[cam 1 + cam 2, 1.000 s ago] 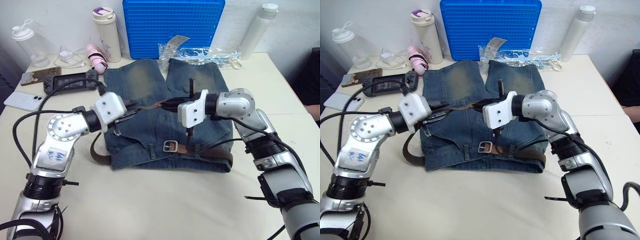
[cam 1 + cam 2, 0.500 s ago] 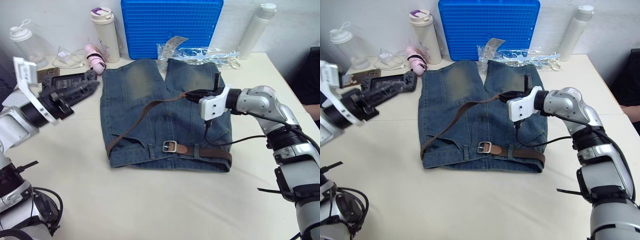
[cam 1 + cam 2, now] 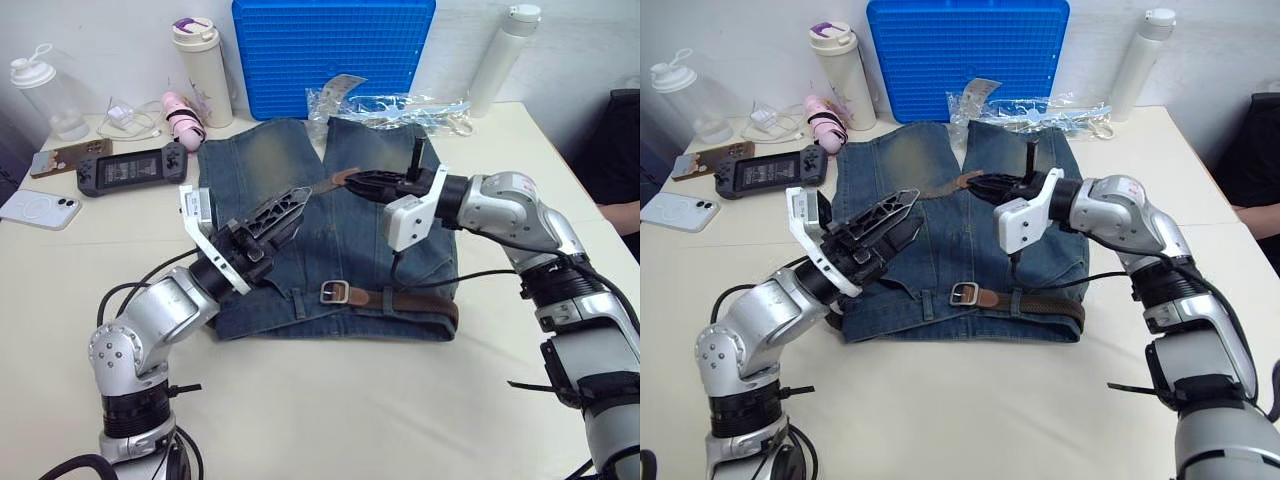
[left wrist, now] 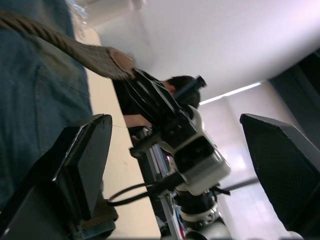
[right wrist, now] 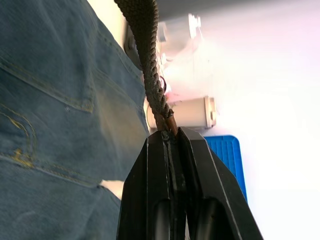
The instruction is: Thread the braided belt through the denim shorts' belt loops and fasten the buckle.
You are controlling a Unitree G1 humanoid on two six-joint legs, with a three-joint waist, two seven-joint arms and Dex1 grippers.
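1. Cream table [image 3: 330, 400] under shorts [image 3: 300, 170], belt [image 3: 425, 305] along waistband, buckle [image 3: 335, 292] mid-front.
2. Right gripper [image 3: 355, 180] clamped on belt tip, raised above shorts.
3. Left gripper [image 3: 290, 205] spread, empty, over shorts.

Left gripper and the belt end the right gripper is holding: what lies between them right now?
In the left eye view, only a stretch of the braided belt over the denim shorts separates the open left gripper from the right gripper clamping the belt's tip.
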